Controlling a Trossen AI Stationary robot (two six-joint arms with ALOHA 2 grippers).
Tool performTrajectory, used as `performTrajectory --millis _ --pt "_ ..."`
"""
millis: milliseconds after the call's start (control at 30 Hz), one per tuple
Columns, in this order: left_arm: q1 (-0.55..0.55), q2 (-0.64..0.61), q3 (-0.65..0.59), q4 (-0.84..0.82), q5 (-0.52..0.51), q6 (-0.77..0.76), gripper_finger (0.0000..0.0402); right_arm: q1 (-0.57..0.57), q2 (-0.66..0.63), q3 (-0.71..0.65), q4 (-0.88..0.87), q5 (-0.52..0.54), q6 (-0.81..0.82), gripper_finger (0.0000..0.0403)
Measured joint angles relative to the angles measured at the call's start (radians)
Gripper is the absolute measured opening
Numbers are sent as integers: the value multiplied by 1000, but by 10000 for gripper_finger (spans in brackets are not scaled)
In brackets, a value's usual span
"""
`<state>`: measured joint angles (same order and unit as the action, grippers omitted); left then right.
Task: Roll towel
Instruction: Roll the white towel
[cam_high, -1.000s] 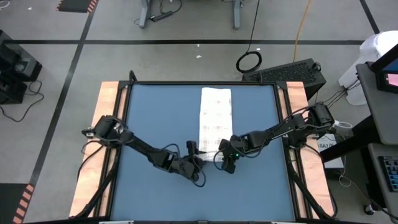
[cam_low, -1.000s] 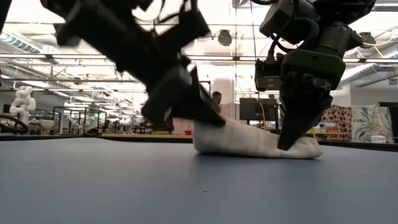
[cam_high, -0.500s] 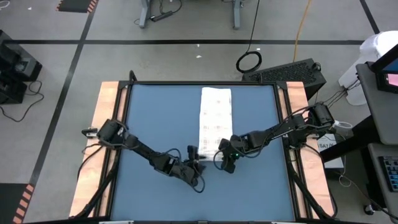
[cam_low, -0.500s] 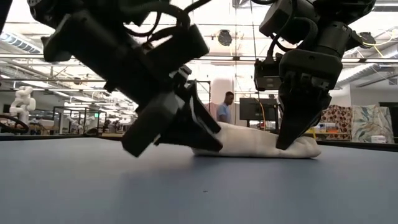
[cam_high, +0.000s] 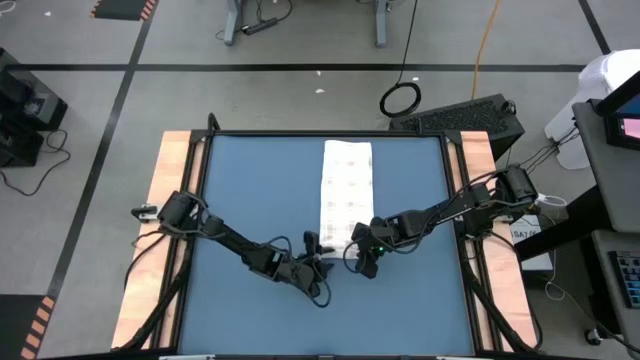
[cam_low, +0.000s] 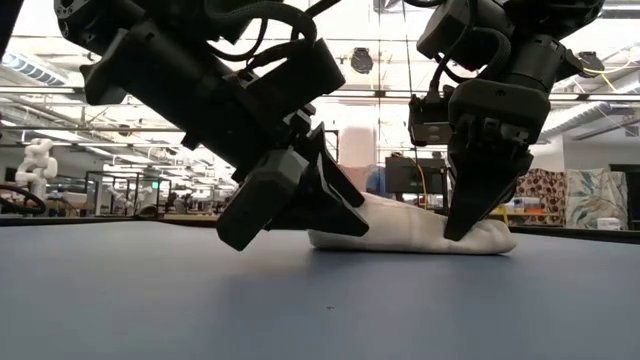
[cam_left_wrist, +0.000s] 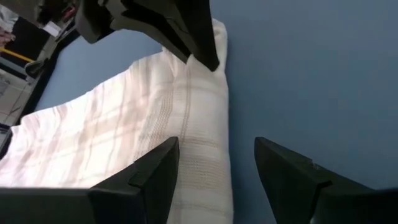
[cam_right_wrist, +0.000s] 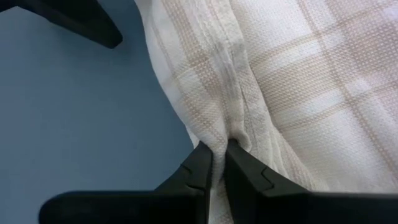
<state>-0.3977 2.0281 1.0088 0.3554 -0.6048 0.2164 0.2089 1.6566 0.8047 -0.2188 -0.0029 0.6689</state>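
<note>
On blue table (cam_high: 240, 190), right of centre: towel (cam_high: 346, 190) folded into long strip, near end barely rolled. Right gripper (cam_right_wrist: 217, 163) pinching near hem, fingers pressed together on cloth fold. Left gripper (cam_left_wrist: 214, 168) spread, straddling opposite near corner, not yet closed. Step in hand, likely: securing both corners. Next calls for left closing, then 2 grippers turning hem over evenly.

We look straight down overhead, level across the tabletop, and closely from both wrists; all share the towel (cam_high: 345, 190), apparently.

Bare table (cam_high: 250, 190) left of towel (cam_high: 346, 185)
</note>
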Motion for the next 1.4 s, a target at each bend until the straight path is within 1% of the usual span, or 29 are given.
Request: performTrajectory --millis 133,233,500,633,733,833,933,1033,1133,1200,1233,1400 --pt "2 0 0 5 -19 5 217 0 0 0 0 -1 0 29" --pt "17 0 0 -9 -14 -7 217 0 0 0 0 -1 0 29" --pt "84 -1 1 -84 131 -118 217 0 0 0 2 -2 0 29" --pt "107 -3 1 -96 153 -153 217 0 0 0 4 -3 -7 29" --pt "128 -5 3 -112 205 -172 217 3 0 0 5 -3 -26 29" --pt "152 -8 3 -140 265 -224 206 11 0 0 6 5 -50 35" --pt "170 -8 4 -161 298 -268 172 23 -8 0 4 20 -71 55" --pt "183 -8 4 -170 340 -288 123 44 -26 0 -5 60 -90 88" --pt "190 -7 3 -174 365 -315 72 75 -67 0 -17 114 -149 127" --pt "197 -6 3 -176 390 -337 46 112 -97 0 -41 172 -176 152" --pt "200 -7 3 -178 408 -353 39 136 -107 0 -51 203 -191 165" --pt "231 -11 3 -175 548 -478 41 298 -116 0 -49 376 -280 217"
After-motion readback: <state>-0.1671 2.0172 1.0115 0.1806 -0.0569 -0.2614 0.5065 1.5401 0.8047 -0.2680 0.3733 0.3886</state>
